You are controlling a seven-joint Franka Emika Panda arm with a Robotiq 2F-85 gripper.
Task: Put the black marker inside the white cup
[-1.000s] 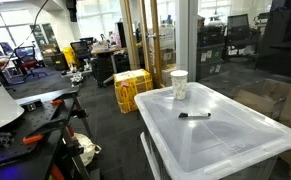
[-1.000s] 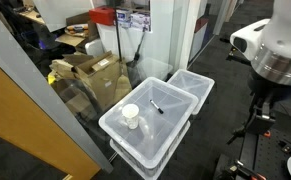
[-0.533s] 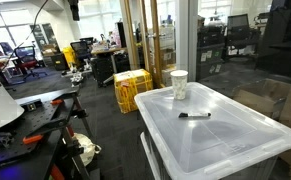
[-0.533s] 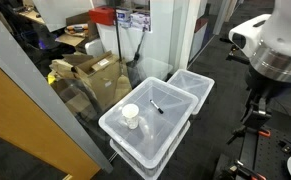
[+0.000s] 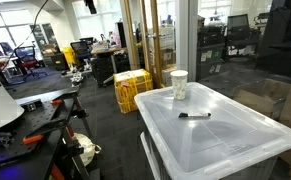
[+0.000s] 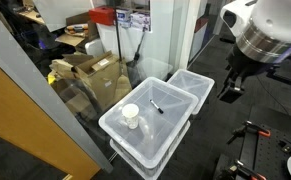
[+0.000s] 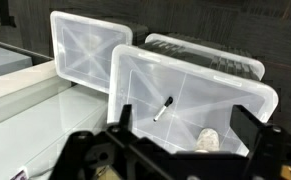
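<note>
We see the marker (image 5: 195, 115) lying flat on the bin lid (image 5: 225, 145), at five o'clock from the upright cup (image 5: 179, 84), near it but not touching. Our gripper (image 6: 231, 89) hangs beyond the lid at three o'clock, holding nothing. In the wrist view its fingers (image 7: 122, 118) stand wide apart.

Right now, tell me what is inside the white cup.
Nothing shows inside the white cup: its open mouth looks pale and nothing sticks out. The black marker lies outside it, on the clear bin lid. The cup's bottom is too small to make out.
</note>
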